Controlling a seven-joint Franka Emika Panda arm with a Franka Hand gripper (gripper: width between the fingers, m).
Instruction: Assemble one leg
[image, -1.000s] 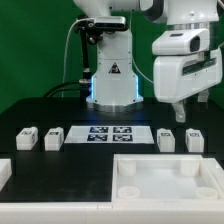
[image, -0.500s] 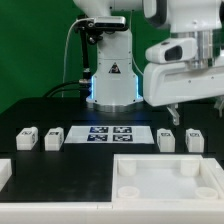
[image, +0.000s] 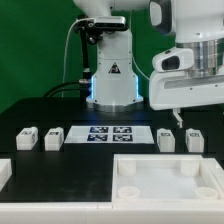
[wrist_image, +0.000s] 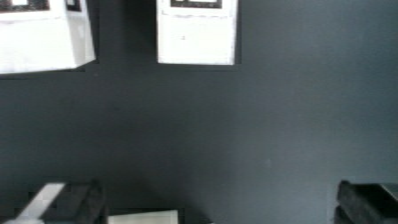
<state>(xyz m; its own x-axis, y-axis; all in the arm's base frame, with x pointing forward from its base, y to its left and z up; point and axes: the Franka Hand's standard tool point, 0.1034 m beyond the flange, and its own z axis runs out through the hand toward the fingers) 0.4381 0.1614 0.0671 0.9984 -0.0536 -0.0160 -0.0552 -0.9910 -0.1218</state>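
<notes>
Four small white legs with tags stand in a row on the black table in the exterior view: two at the left (image: 26, 137) (image: 54, 137) and two at the right (image: 166, 139) (image: 195, 139). My gripper (image: 186, 117) hangs above the right pair, not touching them. In the wrist view two legs (wrist_image: 45, 40) (wrist_image: 196, 32) show beyond the gripper (wrist_image: 217, 205). Its dark fingers (wrist_image: 63, 200) stand wide apart with only bare table between them. The gripper is open and empty.
The marker board (image: 108, 133) lies between the two pairs of legs. The large white tray-shaped piece (image: 165, 160) sits at the front right. Another white part (image: 4, 172) is at the front left edge. The robot base (image: 110, 80) stands behind.
The gripper has turned about its vertical axis and shifted a little to the exterior view's right over the right pair of legs. The legs have not moved.
</notes>
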